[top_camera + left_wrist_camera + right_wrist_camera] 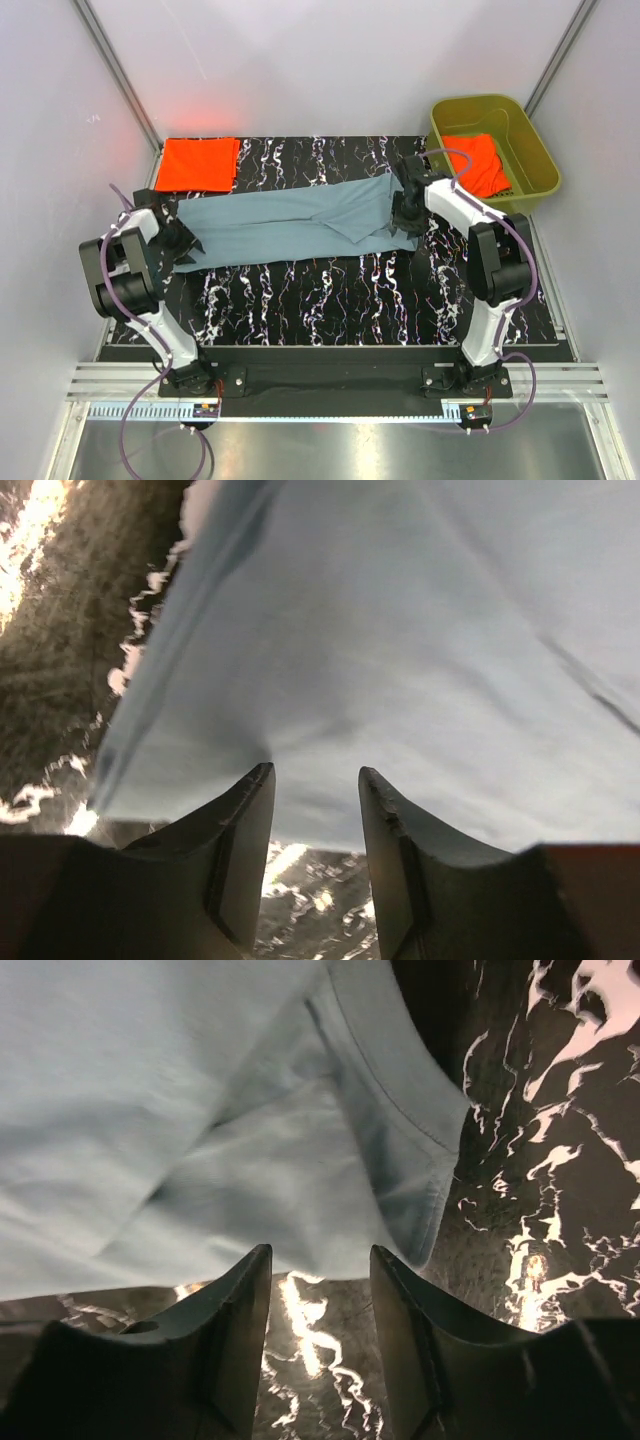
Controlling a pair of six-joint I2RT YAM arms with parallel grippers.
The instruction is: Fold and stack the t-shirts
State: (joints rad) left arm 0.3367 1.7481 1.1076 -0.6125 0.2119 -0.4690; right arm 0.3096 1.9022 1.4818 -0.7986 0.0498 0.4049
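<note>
A large blue-grey t-shirt lies folded lengthwise in a long band across the black marbled mat. My left gripper sits low at its left end, jaws open, with the cloth edge just beyond the fingertips and nothing between them. My right gripper sits at its right end, jaws open, just off the hem and sleeve. A folded orange-red t-shirt lies at the back left of the mat. Another orange-red t-shirt lies in the olive-green tub.
The olive-green tub stands at the back right, just behind my right arm. The black marbled mat covers the table; white enclosure walls close in on both sides and the back.
</note>
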